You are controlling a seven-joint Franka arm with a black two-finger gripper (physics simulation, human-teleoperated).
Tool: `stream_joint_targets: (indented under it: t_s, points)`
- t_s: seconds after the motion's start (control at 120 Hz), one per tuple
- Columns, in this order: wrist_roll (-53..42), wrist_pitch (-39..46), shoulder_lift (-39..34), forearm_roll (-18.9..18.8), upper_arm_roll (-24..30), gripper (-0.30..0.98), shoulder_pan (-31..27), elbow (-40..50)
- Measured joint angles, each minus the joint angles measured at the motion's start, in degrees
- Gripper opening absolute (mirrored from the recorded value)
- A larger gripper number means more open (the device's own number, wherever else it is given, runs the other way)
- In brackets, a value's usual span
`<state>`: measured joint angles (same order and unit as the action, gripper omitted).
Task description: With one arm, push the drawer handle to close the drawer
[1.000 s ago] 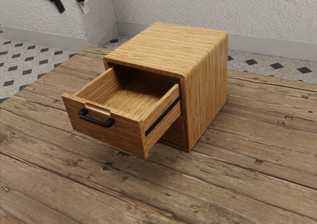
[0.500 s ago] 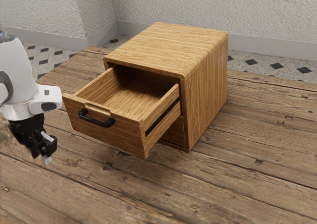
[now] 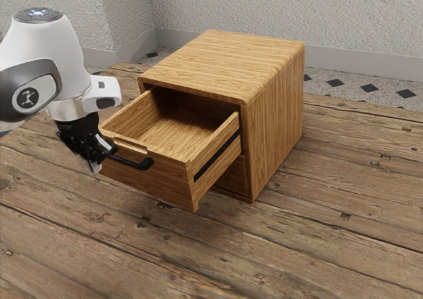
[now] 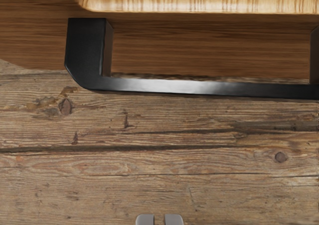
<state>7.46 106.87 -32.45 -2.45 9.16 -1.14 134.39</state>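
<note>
The gripper (image 3: 96, 161) points down in front of the drawer, by the end of the handle towards the exterior view's left, and hides that end. Its two fingertips stand close together with nothing held, a narrow slit between them; the wrist view shows the gripper (image 4: 159, 219) too. There, floor boards show between the tips and the black handle (image 4: 199, 87). The drawer (image 3: 155, 180) is the upper one and stands well out of the wooden cabinet (image 3: 274, 120). Its black handle (image 3: 141, 165) is on the front panel. I cannot tell whether the gripper touches it.
The cabinet rests on a wooden plank surface (image 3: 317, 239), which also extends in front of the drawer. A second, lower front (image 3: 232, 178) is partly seen under the drawer. Behind stand pale walls (image 3: 264, 8) and a patterned floor (image 3: 370, 88).
My arm has swung in from the exterior view's upper left, down and then over to the drawer front. The fingers, spread apart at first, are now together. The drawer has not visibly moved.
</note>
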Motion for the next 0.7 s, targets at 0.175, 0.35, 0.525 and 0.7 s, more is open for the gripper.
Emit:
stream_joint_targets:
  t_s: [0.175,0.35,0.525,0.7]
  points:
    - [0.49,0.84,3.92,-0.38,0.17,-0.09,0.08,-1.94]
    - [0.84,1.81,8.03,-0.69,0.55,-0.1,0.13,-4.13]
    - [1.09,2.98,12.2,-0.9,0.84,-0.1,0.16,-6.56]
    - [1.28,4.16,15.68,-1.62,0.86,-0.1,0.12,-9.5]
